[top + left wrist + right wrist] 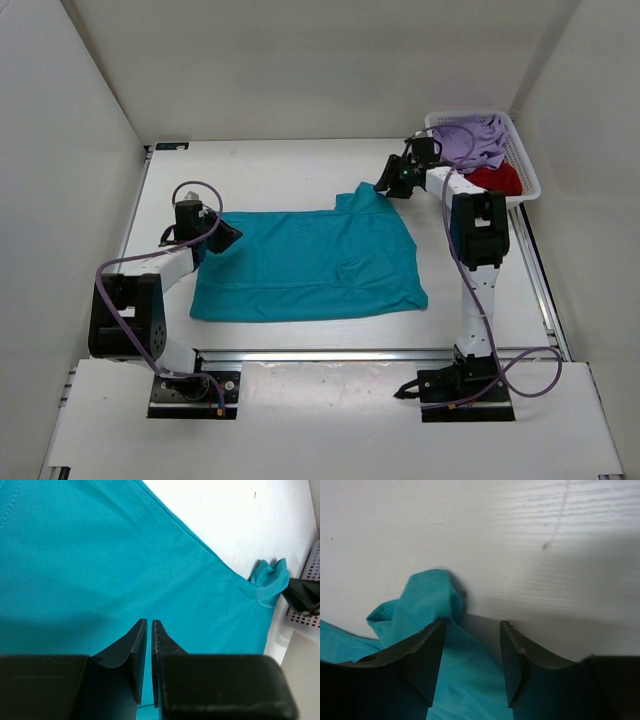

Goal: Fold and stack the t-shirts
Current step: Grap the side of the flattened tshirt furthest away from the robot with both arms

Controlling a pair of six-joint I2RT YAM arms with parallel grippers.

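Left gripper (149,621) is closed above the unfolded teal t-shirt (310,265), right gripper (472,622) is opened astride its sleeve; lavender t-shirt (480,140) and red t-shirt (495,178) are left in the basket (470,115).

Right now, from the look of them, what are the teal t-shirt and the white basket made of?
The teal t-shirt: soft matte knit cloth, with a fine mesh-like texture, stitched hem and limp folds; the fibre cannot be told. The basket: probably rigid white plastic, with moulded rows of holes.

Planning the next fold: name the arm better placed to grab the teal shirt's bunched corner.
Likely right. The right gripper, open, straddles the teal t-shirt's bunched corner; the left gripper sits at the opposite edge.
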